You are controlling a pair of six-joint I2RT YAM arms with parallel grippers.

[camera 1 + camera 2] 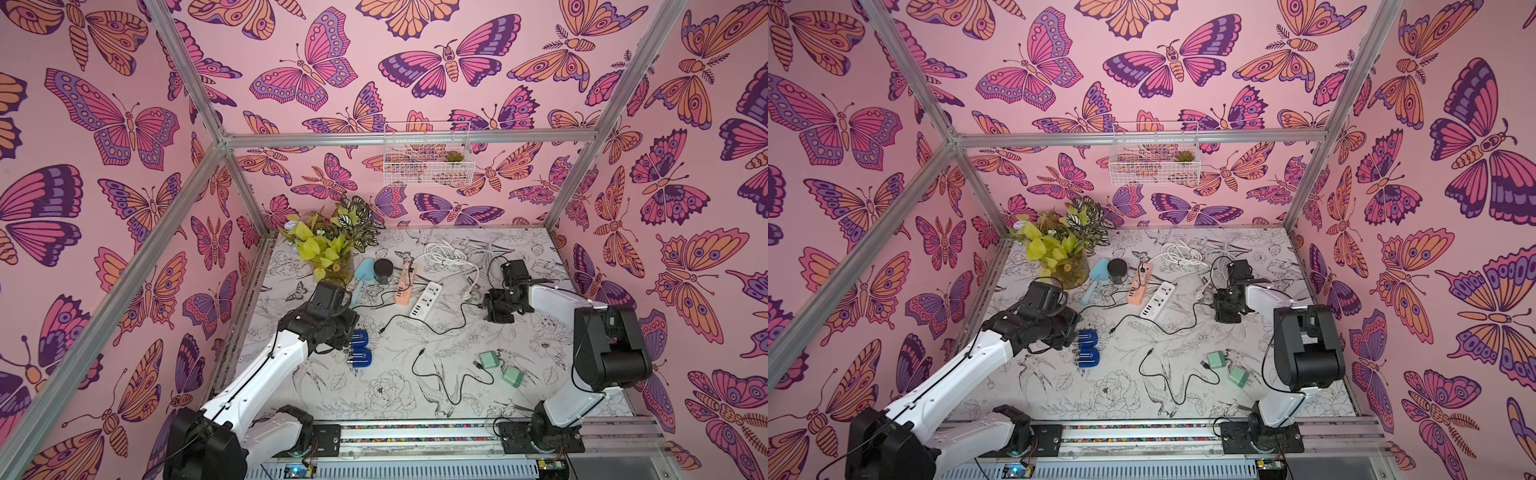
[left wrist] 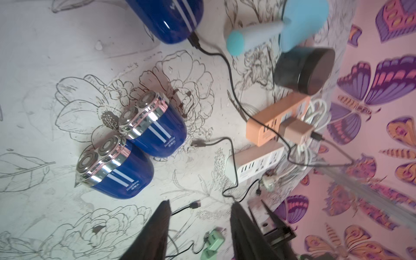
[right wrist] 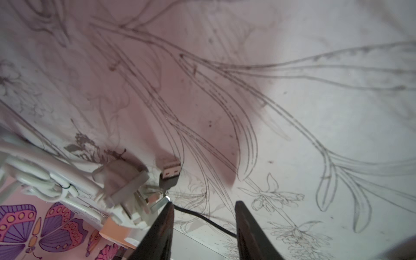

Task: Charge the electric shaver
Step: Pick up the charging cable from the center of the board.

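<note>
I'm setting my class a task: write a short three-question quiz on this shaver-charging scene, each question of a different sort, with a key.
1. True or false: the orange power strip has a charger plugged into it.
2. How many blue shavers show in the left wrist view? A one, B two, C three.
3. The plug lying just past the right claw is on a cable of what colour?

Key: 1 true; 2 C; 3 black.
</note>
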